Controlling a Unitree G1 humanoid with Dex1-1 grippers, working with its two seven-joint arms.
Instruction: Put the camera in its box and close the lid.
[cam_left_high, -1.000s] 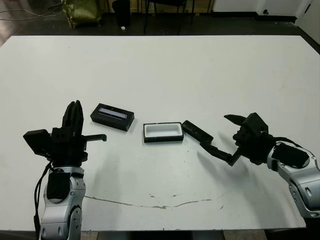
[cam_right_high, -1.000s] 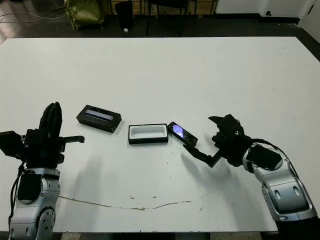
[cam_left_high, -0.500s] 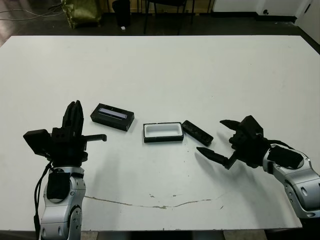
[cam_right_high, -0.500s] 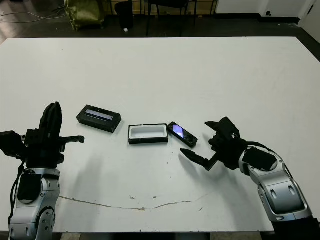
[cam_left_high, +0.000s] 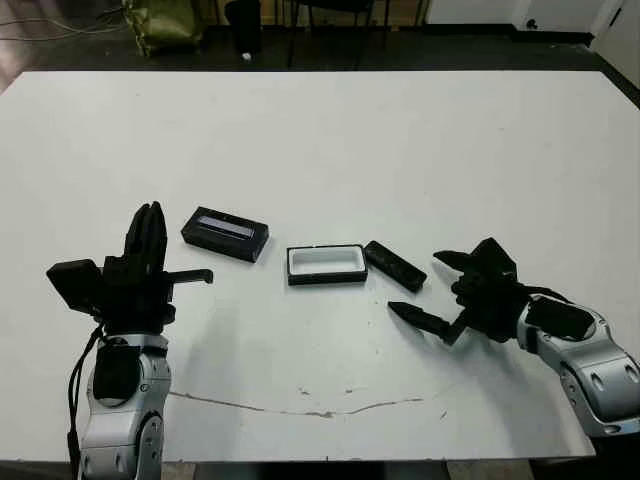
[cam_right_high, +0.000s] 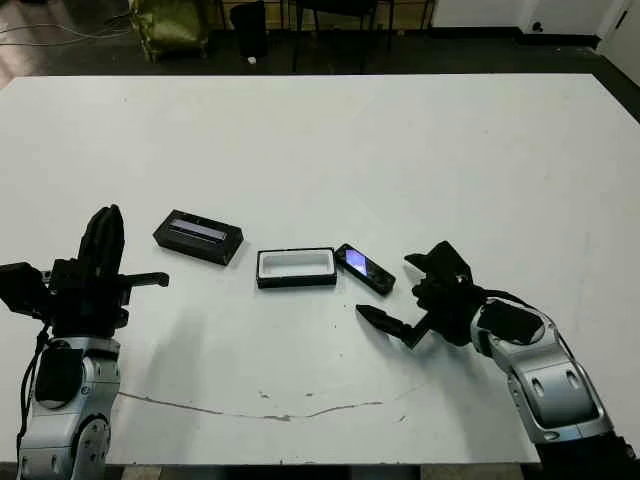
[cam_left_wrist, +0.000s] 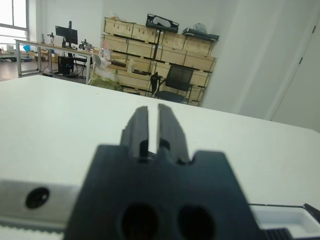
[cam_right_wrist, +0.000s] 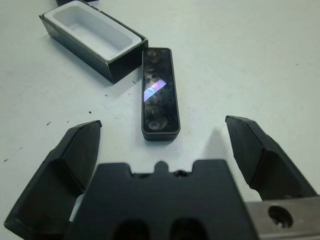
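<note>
The white table (cam_left_high: 330, 140) fills almost the whole head view, and a thin dark crack line runs across its lower part. Beyond its far edge, at the top of the frame, there is a dark floor with chair legs and a yellowish bag (cam_left_high: 165, 22) at the upper left.

The left arm stands at the lower left of the frame. The left hand (cam_left_high: 148, 232) points up and its two fingers are pressed together, with only a thin slit between them in the left wrist view; it holds nothing. The right arm comes in from the lower right corner. The right hand (cam_left_high: 430, 287) is spread wide and empty, one finger low toward the center of the frame and the other higher, and it is near the camera but not touching it.

The lid (cam_left_high: 225, 233) lies flat at the center left of the frame, with the pale strip up, a little apart from the box. The box (cam_left_high: 326, 265) lies in the middle, open, and its white inside is empty. The camera (cam_left_high: 394, 266) lies flat on the table just to the right of the box, tilted, with one end almost at the box corner. In the right wrist view it lies between the two spread fingers and a bluish reflection is on its top face.
</note>
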